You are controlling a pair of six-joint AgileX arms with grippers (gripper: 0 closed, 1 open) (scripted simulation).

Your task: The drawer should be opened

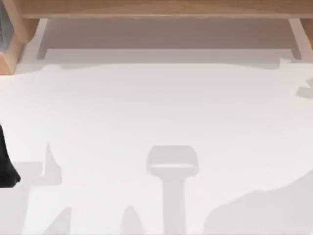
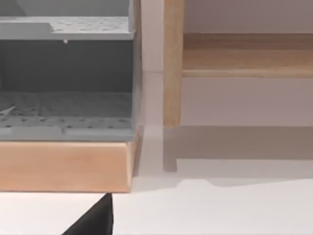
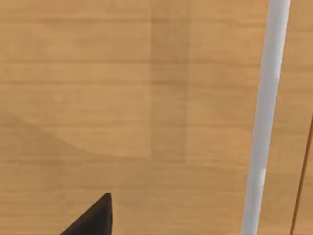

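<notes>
A wooden drawer front (image 3: 122, 98) sits close up in the right wrist view, crossed by a pale bar handle (image 3: 264, 117). A dark tip of my right gripper (image 3: 93, 220) stands near the wood, to one side of the handle and apart from it. My left arm (image 1: 6, 166) is a dark shape at the table's left edge. In the left wrist view a dark tip of my left gripper (image 2: 93, 220) hangs over the white table, short of a wood-based grey unit.
Wooden furniture (image 1: 156, 9) runs along the back of the white table (image 1: 156, 122), with pale legs at each side. A grey shelf unit (image 2: 68, 78) on a wooden base (image 2: 63, 166) stands at the back left, beside a wooden post (image 2: 172, 63).
</notes>
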